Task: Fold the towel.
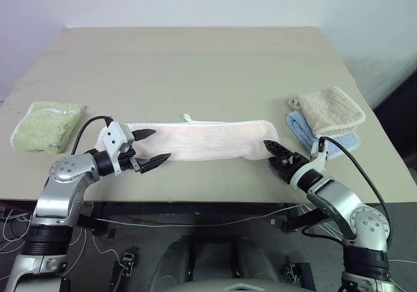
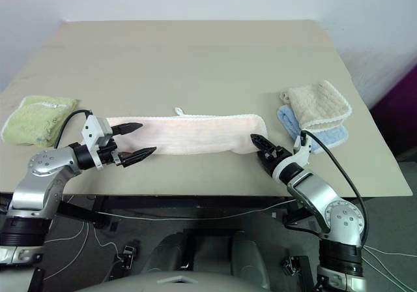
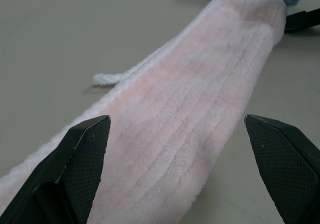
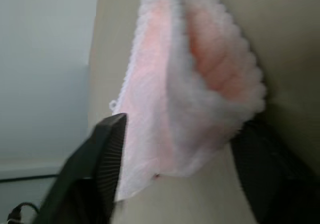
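The pink towel (image 1: 202, 141) lies as a long strip across mid-frame, its left end between the left gripper's (image 1: 155, 146) wide-open jaws and its right end between the right gripper's (image 1: 272, 152) half-open jaws, neither gripping.

Pale pink towel (image 1: 202, 141) with white trim, light green towel (image 1: 47, 126), beige towel (image 1: 328, 110), blue towel (image 1: 306, 130)

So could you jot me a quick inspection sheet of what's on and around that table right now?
Surface: tan table, flat, mostly bare.
Job's things: pink towel folded into a long strip near the front edge, white loop tag on its far side.
Clutter: green folded towel at the robot's left; beige towel stacked on a blue towel at its right.
Grippers: left pincer open over the strip's left end; right pincer at the strip's right end, fingers either side of it, grip not certain.
Cables: black cables on both wrists; loose wires on the floor.
Surroundings: pale wall behind.
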You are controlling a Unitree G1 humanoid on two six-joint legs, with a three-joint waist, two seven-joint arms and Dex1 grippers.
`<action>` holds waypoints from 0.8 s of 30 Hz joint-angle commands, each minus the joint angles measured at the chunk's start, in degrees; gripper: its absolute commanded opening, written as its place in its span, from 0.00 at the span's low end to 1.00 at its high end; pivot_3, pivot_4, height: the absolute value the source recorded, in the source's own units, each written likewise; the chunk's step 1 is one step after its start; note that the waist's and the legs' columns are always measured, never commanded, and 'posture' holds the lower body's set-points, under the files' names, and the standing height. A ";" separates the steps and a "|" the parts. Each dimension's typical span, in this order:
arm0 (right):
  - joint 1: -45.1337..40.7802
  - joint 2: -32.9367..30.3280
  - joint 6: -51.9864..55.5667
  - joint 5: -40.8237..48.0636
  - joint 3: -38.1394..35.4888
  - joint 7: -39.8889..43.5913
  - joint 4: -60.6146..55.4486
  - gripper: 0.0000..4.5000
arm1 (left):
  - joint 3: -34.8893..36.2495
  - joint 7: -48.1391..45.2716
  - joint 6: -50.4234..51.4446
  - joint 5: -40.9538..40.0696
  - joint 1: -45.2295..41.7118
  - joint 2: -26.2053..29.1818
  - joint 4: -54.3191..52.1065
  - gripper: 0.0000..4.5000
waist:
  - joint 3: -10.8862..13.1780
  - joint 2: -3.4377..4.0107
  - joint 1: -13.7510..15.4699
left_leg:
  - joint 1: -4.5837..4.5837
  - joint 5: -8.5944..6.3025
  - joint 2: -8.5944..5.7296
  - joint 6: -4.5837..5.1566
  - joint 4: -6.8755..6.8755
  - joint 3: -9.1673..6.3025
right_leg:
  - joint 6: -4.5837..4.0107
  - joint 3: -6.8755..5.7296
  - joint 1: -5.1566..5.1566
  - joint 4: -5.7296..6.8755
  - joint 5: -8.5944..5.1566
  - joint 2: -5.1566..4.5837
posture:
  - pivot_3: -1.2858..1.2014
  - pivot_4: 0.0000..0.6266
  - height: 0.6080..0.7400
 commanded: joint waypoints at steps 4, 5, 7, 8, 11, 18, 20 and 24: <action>0.14 0.26 -1.98 -0.51 -2.19 -2.11 -0.82 0.18 | 0.84 0.38 -0.02 -0.93 -0.22 -0.31 -2.25 1.00 | -0.02 -0.03 0.05 | 0.00 0.00 0.00 0.00 0.00 0.00 | 0.00 0.00 0.01 -0.01 0.00 0.00 | 0.52 0.24 1.00; 0.15 0.20 -2.15 -0.39 -2.44 -2.28 -1.02 0.11 | 0.72 0.38 -0.06 -0.88 -0.27 -0.45 -2.18 1.00 | -0.03 -0.06 0.07 | 0.00 0.00 0.00 0.00 0.01 0.00 | 0.00 0.00 0.02 -0.01 0.00 -0.01 | 0.52 0.24 1.00; 0.33 -0.08 -2.61 -0.34 -3.16 -2.43 -1.29 0.01 | 0.54 0.34 -0.21 -0.71 -0.27 -0.71 -1.97 1.00 | -0.05 -0.09 0.15 | 0.00 0.00 0.00 0.00 0.01 -0.01 | 0.00 0.00 0.04 -0.04 0.00 -0.02 | 0.52 0.24 1.00; 0.55 -0.25 -3.03 -0.21 -3.77 -2.64 -1.61 0.01 | 0.49 0.30 -0.30 -0.62 -0.27 -0.81 -1.81 1.00 | -0.05 -0.08 0.28 | 0.00 0.00 0.00 0.00 0.01 -0.01 | 0.00 0.00 0.05 -0.04 0.00 -0.02 | 0.52 0.24 1.00; 1.18 -1.51 -3.90 -0.27 -5.52 -2.35 -2.23 0.01 | 0.49 0.23 -0.35 -0.57 -0.29 -1.03 -1.63 1.00 | -0.05 -0.07 0.41 | -0.02 0.00 -0.02 0.00 0.01 -0.02 | 0.00 0.00 0.04 -0.05 0.00 -0.04 | 0.52 0.24 1.00; 2.10 -7.58 -3.93 -0.49 -10.50 0.23 -2.38 0.01 | 0.02 0.27 -0.69 -0.09 -0.54 -1.87 -0.92 1.00 | -0.02 -0.04 0.27 | -0.05 -0.01 -0.05 0.01 0.00 -0.02 | 0.00 -0.01 0.02 -0.08 0.00 -0.05 | 0.52 0.24 1.00; 1.88 -9.01 -3.35 -0.26 -10.94 0.99 -2.85 0.01 | -0.09 0.26 -0.79 0.04 -0.62 -2.10 -0.73 1.00 | 0.00 0.02 0.23 | -0.05 -0.01 -0.05 0.01 -0.01 0.00 | 0.00 -0.01 0.01 -0.07 0.00 -0.05 | 0.52 0.24 1.00; 0.60 -13.68 0.58 -4.65 -6.27 4.98 -7.80 0.01 | -0.80 0.44 -1.15 0.60 -0.87 -2.93 -0.31 1.00 | 0.01 0.07 0.20 | -0.05 -0.01 -0.03 0.02 -0.01 0.01 | 0.01 0.00 0.00 -0.07 0.00 -0.03 | 0.52 0.24 1.00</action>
